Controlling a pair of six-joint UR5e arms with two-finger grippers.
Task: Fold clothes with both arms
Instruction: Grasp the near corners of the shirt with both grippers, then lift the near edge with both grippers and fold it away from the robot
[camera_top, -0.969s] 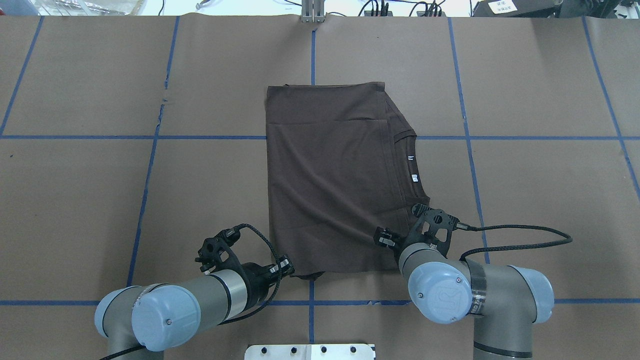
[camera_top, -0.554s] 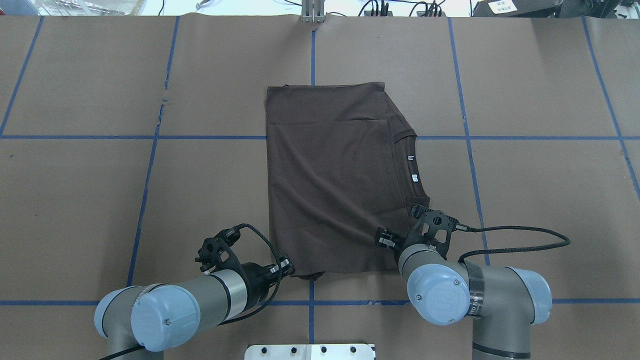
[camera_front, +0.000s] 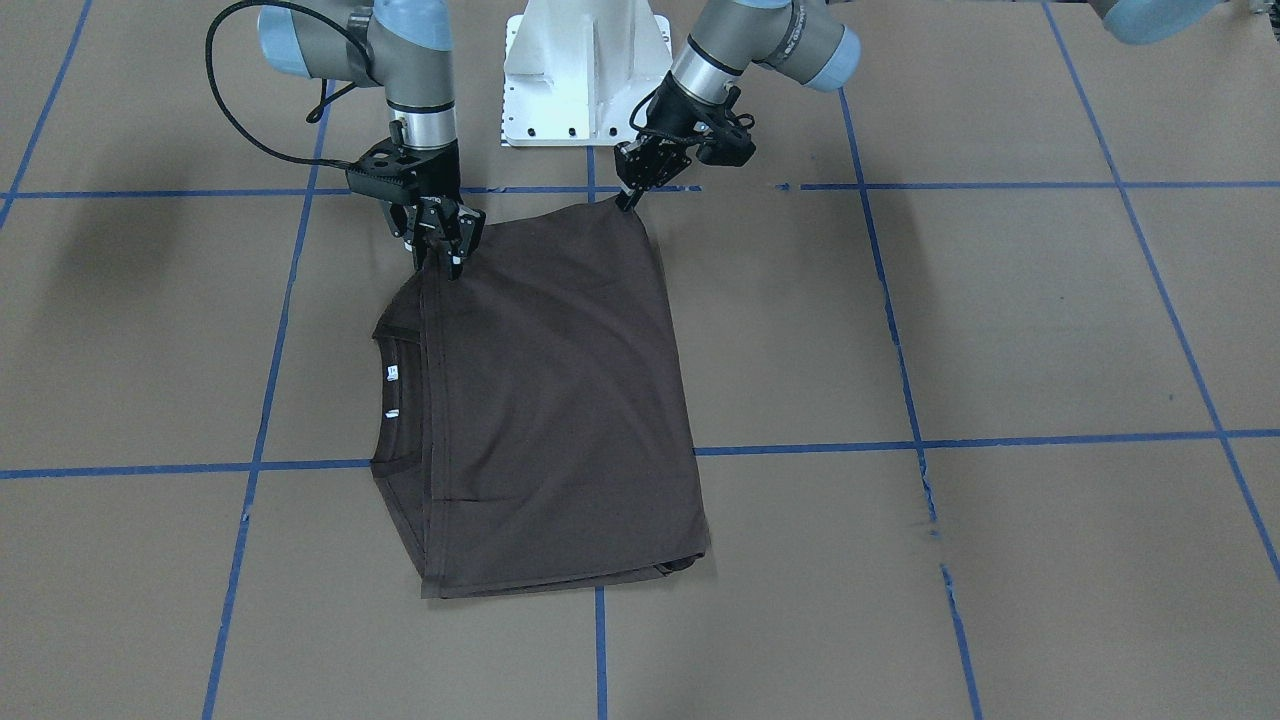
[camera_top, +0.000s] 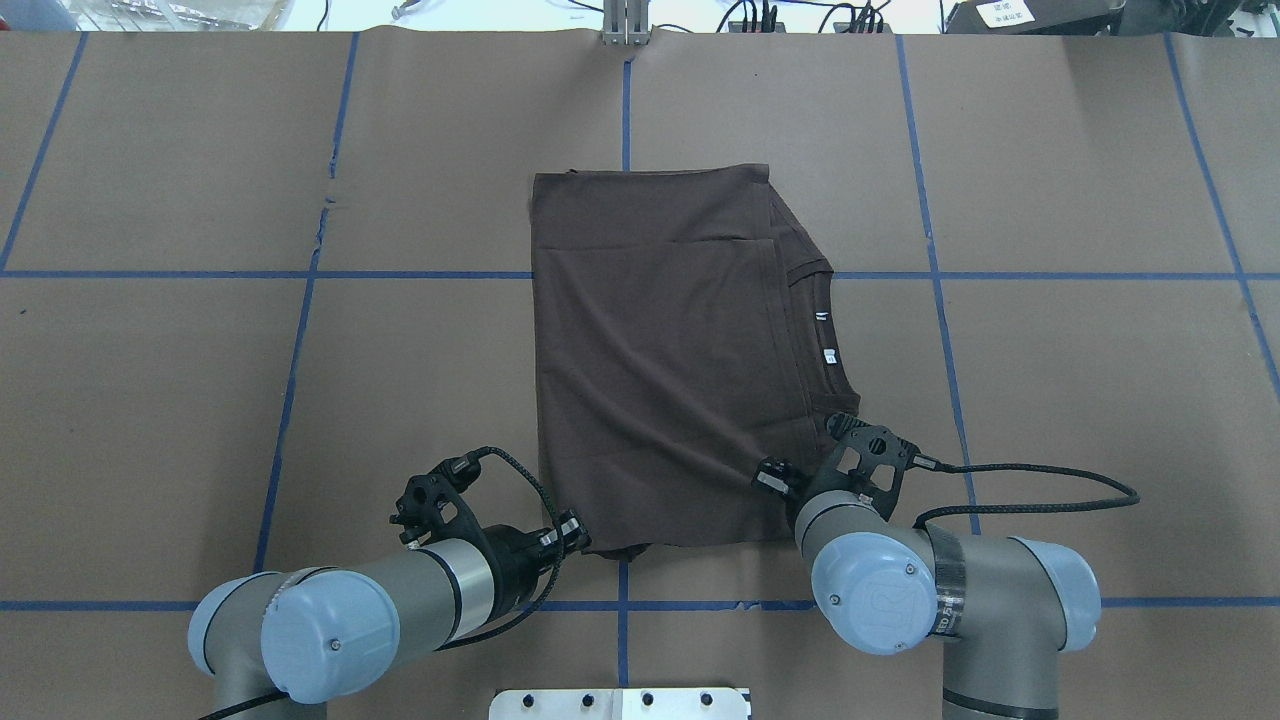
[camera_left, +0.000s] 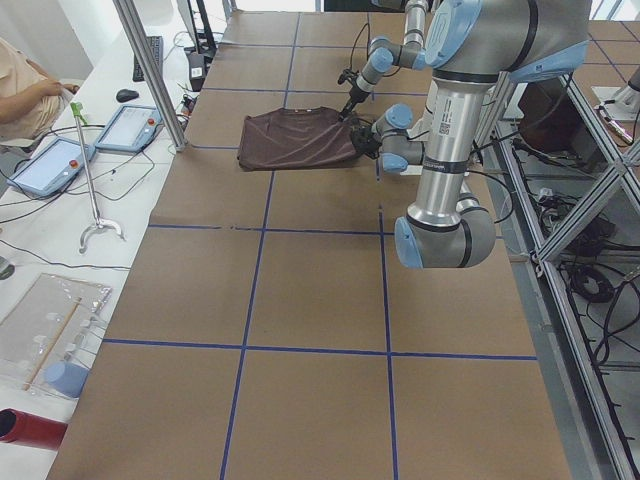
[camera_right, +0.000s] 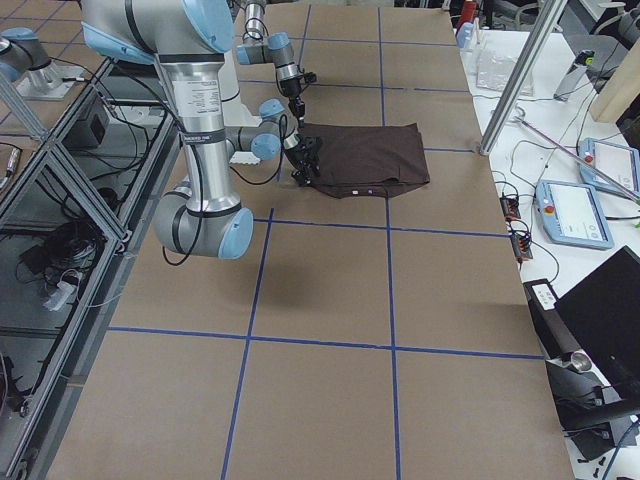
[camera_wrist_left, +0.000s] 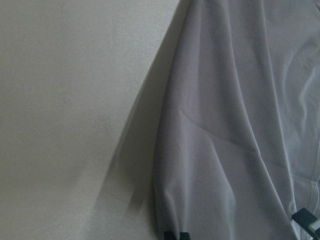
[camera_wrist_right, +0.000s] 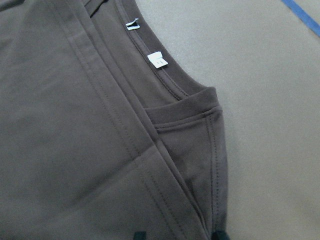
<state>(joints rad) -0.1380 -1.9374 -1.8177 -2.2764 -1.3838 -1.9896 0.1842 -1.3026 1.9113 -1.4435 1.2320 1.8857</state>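
Note:
The dark brown T-shirt (camera_top: 660, 370) lies folded into a rectangle at the table's middle, collar and white neck tags (camera_top: 825, 353) on its right side. My left gripper (camera_top: 578, 537) is shut on the shirt's near left corner, which is drawn up into a point in the front-facing view (camera_front: 628, 200). My right gripper (camera_top: 768, 478) is closing on the near right edge by the shoulder seam (camera_front: 445, 262). In the left wrist view the T-shirt (camera_wrist_left: 225, 125) hangs just above the paper. In the right wrist view the collar and tags (camera_wrist_right: 157, 59) lie flat ahead of the fingers.
Brown paper with blue tape lines (camera_top: 930, 275) covers the table. The white base plate (camera_top: 620, 703) sits between the arms at the near edge. A black cable (camera_top: 1050, 470) loops right of the right arm. A person (camera_left: 20, 90) and tablets (camera_left: 130, 125) are at a side table.
The right arm and its gripper have lowered slightly, the gripper closing on the shirt's near right edge. The left arm has not moved.

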